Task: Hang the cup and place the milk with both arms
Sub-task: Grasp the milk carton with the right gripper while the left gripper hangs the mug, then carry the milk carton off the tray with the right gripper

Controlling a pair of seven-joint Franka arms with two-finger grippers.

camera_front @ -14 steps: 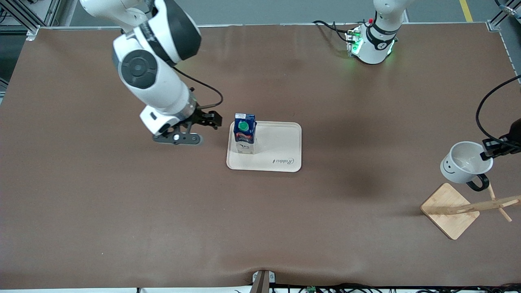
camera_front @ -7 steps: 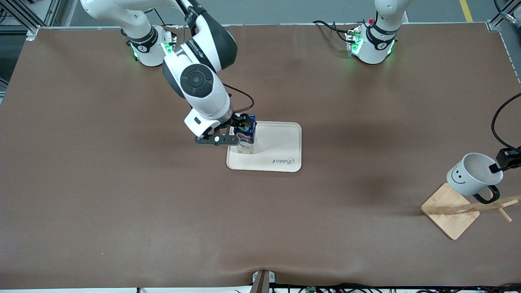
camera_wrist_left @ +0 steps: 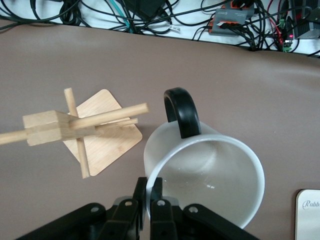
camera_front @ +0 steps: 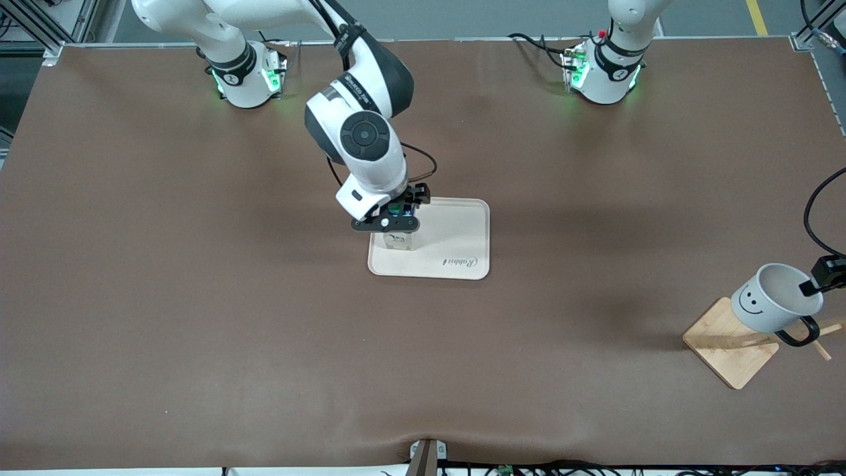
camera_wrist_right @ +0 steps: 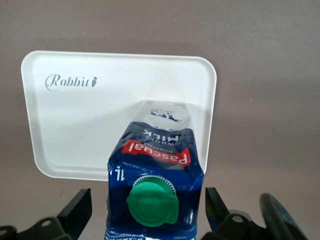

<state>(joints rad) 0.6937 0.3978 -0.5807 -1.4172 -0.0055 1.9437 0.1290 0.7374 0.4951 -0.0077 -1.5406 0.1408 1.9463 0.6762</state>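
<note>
Step in hand, by the look of it: threading the cup (camera_front: 774, 299) handle onto a peg of the wooden rack (camera_front: 733, 342), lower right of the front view. Best done slow, handle loop lined up with the angled peg, release only once seated. Left gripper (camera_wrist_left: 149, 199) pinched tight on the cup rim, cup tilted over the rack base. Right gripper (camera_wrist_right: 145, 210) wide open, straddling the milk (camera_front: 398, 228) top without visible contact; milk upright on the tray (camera_front: 456, 244), frame centre, at the tray's edge toward the right arm's end.
</note>
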